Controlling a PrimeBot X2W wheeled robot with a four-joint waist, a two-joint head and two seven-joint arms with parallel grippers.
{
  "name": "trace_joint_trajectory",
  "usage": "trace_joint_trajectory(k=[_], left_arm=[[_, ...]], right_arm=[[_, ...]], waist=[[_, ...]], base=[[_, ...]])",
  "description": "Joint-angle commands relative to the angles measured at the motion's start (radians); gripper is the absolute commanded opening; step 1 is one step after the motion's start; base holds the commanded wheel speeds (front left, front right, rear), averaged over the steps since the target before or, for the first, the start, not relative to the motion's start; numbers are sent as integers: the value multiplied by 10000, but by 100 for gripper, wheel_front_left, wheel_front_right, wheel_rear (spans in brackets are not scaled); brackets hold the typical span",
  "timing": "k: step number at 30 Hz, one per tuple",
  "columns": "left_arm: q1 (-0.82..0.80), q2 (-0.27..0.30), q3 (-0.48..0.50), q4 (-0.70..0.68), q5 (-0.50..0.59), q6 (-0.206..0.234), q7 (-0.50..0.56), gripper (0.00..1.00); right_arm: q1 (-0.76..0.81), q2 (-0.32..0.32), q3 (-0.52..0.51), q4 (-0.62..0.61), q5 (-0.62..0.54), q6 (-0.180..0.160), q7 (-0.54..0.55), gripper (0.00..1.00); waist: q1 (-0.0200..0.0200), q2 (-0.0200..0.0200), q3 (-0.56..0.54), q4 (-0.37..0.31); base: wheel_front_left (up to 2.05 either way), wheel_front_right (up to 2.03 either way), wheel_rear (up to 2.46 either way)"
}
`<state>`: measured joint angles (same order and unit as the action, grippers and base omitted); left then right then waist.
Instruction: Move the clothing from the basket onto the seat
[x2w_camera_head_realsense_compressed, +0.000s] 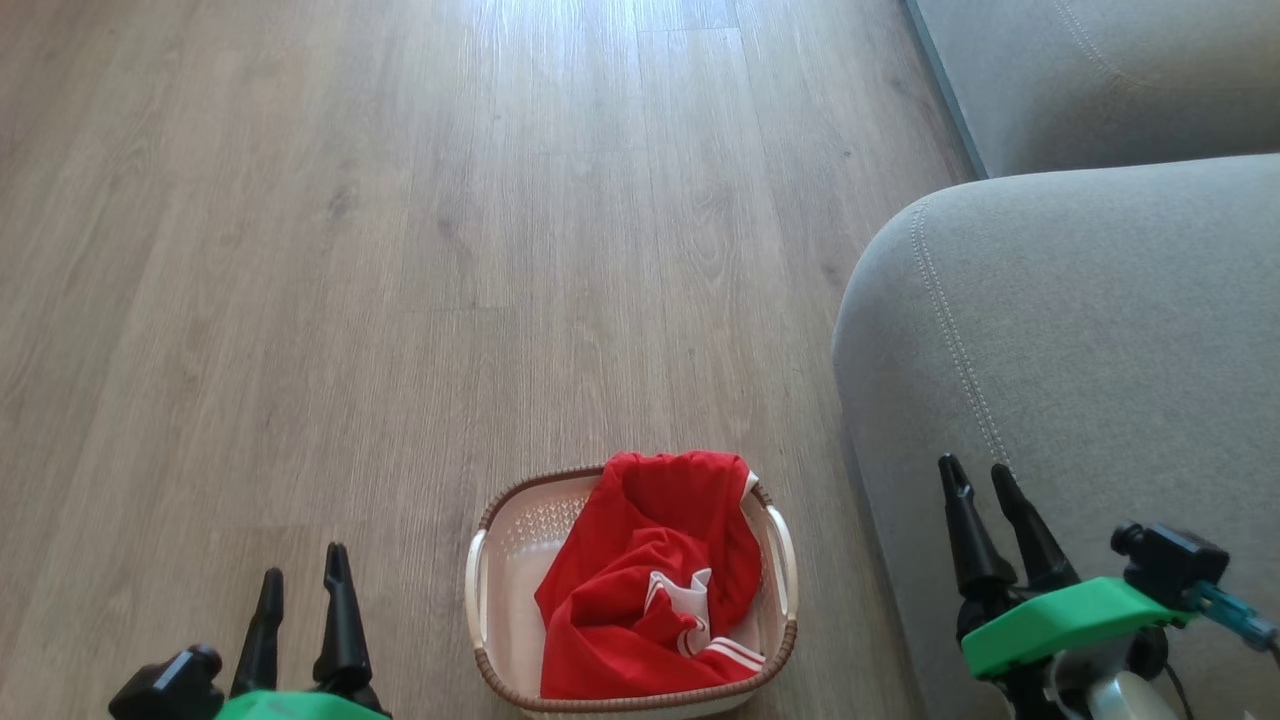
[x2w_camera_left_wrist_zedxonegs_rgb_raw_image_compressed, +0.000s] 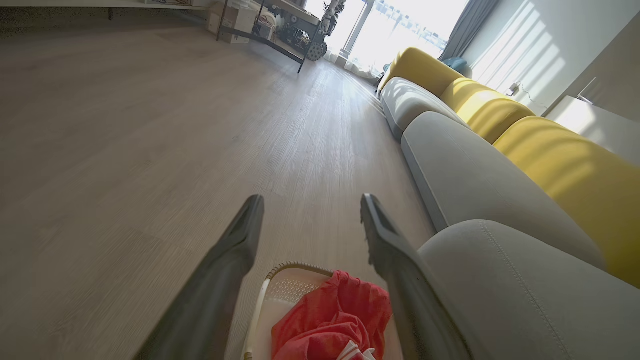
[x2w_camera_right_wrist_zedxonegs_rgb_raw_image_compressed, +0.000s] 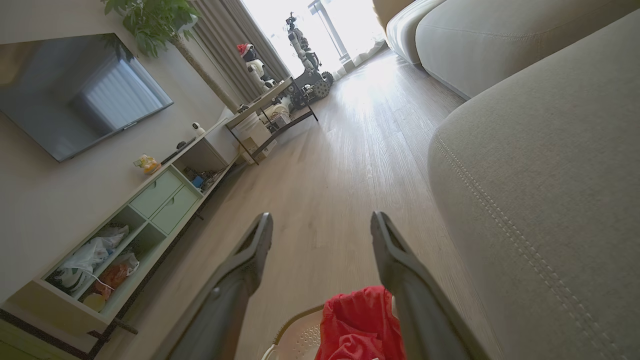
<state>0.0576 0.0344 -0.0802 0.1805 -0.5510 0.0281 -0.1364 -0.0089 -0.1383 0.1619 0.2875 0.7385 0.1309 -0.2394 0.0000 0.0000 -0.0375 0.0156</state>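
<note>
The bright red clothing (x2w_camera_head_realsense_compressed: 650, 580) with white trim lies crumpled in the cream basket (x2w_camera_head_realsense_compressed: 505, 560), which stands on the wooden floor at the bottom centre of the head view. The grey seat (x2w_camera_head_realsense_compressed: 1080, 350) rises just right of the basket. My left gripper (x2w_camera_head_realsense_compressed: 305, 575) is open, left of the basket and apart from it. Over the seat's front edge hangs my right gripper (x2w_camera_head_realsense_compressed: 980, 475), also open and empty. The left wrist view shows the clothing (x2w_camera_left_wrist_zedxonegs_rgb_raw_image_compressed: 335, 320) and basket (x2w_camera_left_wrist_zedxonegs_rgb_raw_image_compressed: 285, 285) below its open fingers (x2w_camera_left_wrist_zedxonegs_rgb_raw_image_compressed: 235, 250). The right wrist view has the clothing (x2w_camera_right_wrist_zedxonegs_rgb_raw_image_compressed: 357, 322) low between its fingers (x2w_camera_right_wrist_zedxonegs_rgb_raw_image_compressed: 250, 255).
A second grey cushion (x2w_camera_head_realsense_compressed: 1100, 80) lies further back on the right, with yellow backrests (x2w_camera_left_wrist_zedxonegs_rgb_raw_image_compressed: 565, 170) behind the seats. A TV cabinet (x2w_camera_right_wrist_zedxonegs_rgb_raw_image_compressed: 140, 220) lines the opposite wall, and a black-framed table (x2w_camera_right_wrist_zedxonegs_rgb_raw_image_compressed: 270, 115) stands at the far end. Bare wooden floor (x2w_camera_head_realsense_compressed: 400, 250) stretches ahead and to the left.
</note>
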Motion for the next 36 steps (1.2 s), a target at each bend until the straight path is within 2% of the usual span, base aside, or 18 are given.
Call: trace_joint_trajectory(k=[1,36], left_arm=[[-183,150,154,-252,411,61,-147,100],[-263,275,-351,474,4378,381,-1140,100]], right_arm=[[-293,16,26,-260,-431,-1,-133,100],[-518,793,-626,437,-5458,-2,-214,100]], waist=[[0,0,-1,2],[0,0,-48,79]], base=[[0,0,0],[0,0,0]])
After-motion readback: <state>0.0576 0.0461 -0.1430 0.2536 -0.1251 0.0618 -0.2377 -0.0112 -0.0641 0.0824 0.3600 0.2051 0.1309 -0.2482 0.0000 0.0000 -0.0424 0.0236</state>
